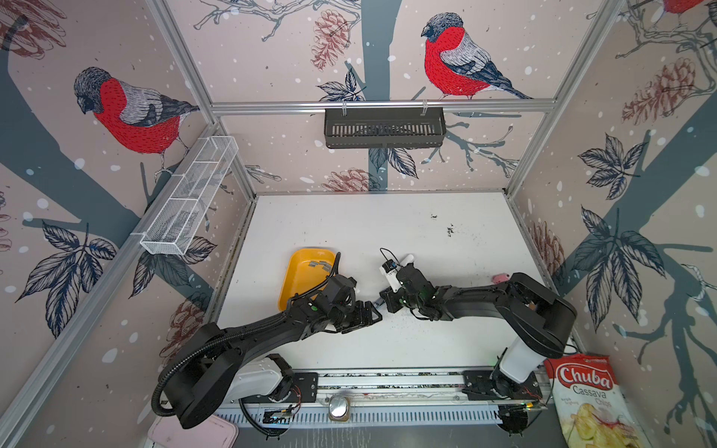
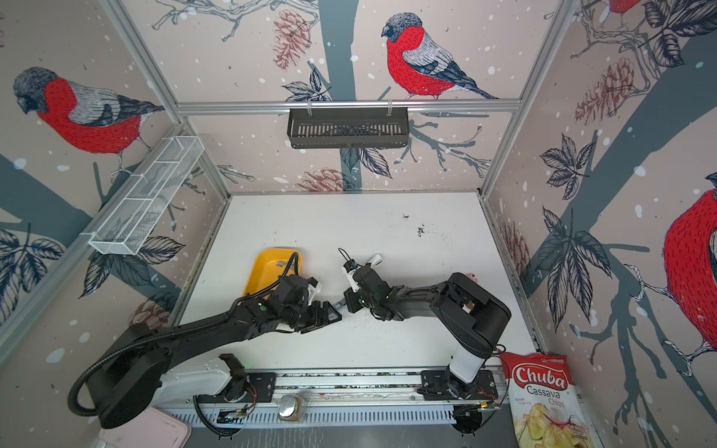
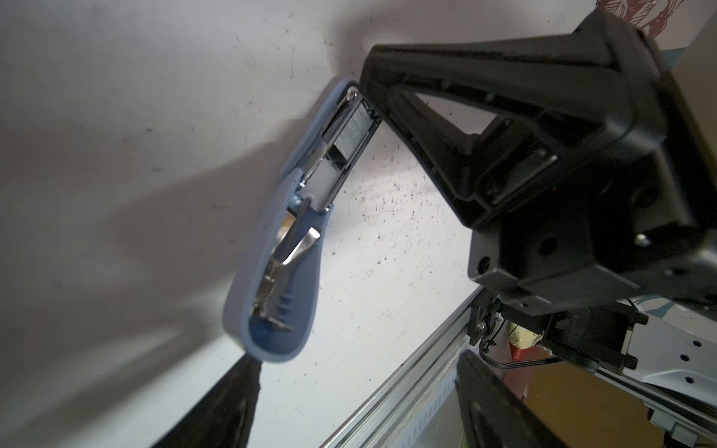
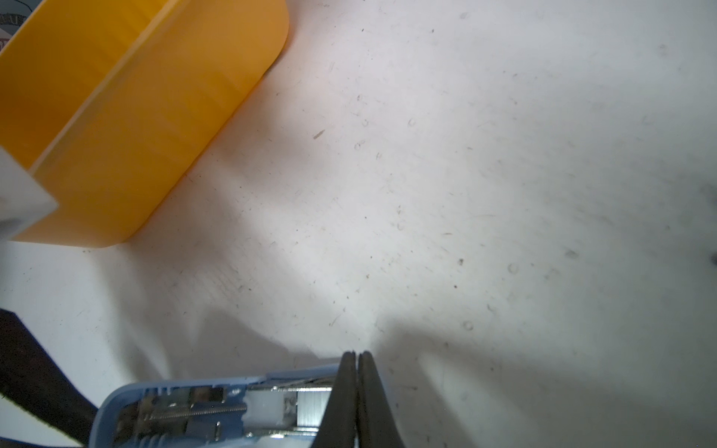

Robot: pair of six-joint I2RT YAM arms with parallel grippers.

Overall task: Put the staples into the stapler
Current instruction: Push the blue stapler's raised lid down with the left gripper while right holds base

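Yellow tray (image 1: 298, 281), table's 9 o'clock: a few grey staple strips (image 1: 319, 265) lie loose inside. Blue-grey stapler (image 3: 310, 267) lies opened near table centre, toward 6 o'clock. A silver loaded strip (image 3: 351, 130) sits in its metal channel. Right gripper (image 4: 355, 355) is pinched together, tips on that channel. Left gripper (image 1: 370, 315) has jaws wide, at the stapler's rounded end. Chips bag (image 1: 586, 391), 5 o'clock, reads "Chuba Cassava Chips".

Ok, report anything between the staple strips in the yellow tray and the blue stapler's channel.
The shut right gripper covers the channel's front on the blue plastic stapler, where one silver staple strip lies. The left arm overhangs the yellow tray.
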